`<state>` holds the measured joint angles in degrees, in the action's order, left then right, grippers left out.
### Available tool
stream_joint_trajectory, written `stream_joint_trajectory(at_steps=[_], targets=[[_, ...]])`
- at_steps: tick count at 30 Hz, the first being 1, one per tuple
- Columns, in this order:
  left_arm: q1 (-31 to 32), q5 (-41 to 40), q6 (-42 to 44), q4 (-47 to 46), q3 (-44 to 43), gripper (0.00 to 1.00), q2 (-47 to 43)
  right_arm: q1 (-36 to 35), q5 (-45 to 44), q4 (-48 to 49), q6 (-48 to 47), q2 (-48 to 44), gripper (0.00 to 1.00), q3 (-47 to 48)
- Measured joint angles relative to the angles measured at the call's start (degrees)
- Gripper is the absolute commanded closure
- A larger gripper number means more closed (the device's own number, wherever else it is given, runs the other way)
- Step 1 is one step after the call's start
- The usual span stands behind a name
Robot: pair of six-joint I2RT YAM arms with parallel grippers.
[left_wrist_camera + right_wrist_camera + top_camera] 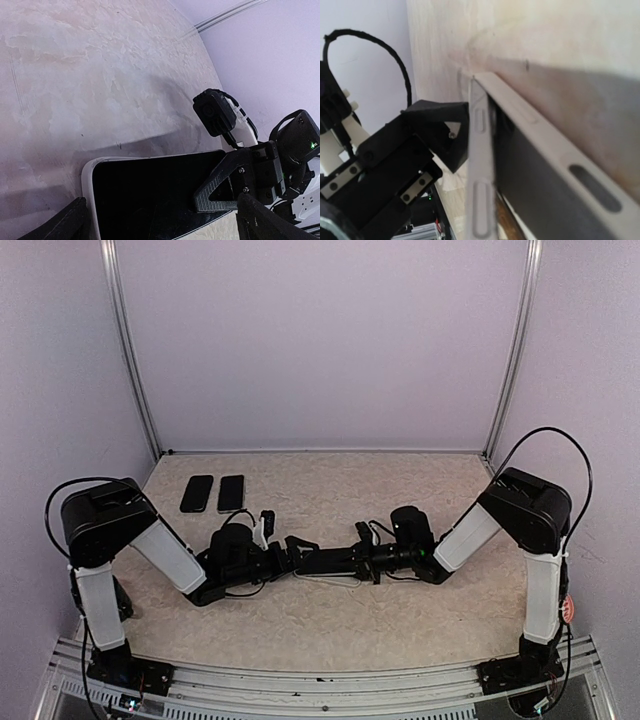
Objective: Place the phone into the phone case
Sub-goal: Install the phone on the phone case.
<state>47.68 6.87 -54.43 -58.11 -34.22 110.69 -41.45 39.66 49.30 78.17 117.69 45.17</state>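
At the phone's (325,562) end, right hand (361,558) clamps.

Both arms pair boxy black joint housings with white link tubes: the left arm (150,540) at lower left, the right arm (500,530) at lower right. Thin black cables (545,429) loop above each shoulder. The black fingers (212,187) are ribbed plastic triangles with small silver screws.
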Motion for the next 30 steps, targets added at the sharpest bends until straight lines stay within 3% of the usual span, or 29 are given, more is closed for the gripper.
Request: stream_joint_trajectory(at_steps=[14,30], targets=[[-0.8,1.8,-0.5,-0.5,1.5,0.01,-1.0,-0.1,0.9,1.4,-0.6,0.6,1.0,-0.3],[-2.0,3.5,0.7,5.0,1.5,0.01,-5.0,-0.1,2.7,-1.3,-8.9,-5.2,1.0,-2.4]])
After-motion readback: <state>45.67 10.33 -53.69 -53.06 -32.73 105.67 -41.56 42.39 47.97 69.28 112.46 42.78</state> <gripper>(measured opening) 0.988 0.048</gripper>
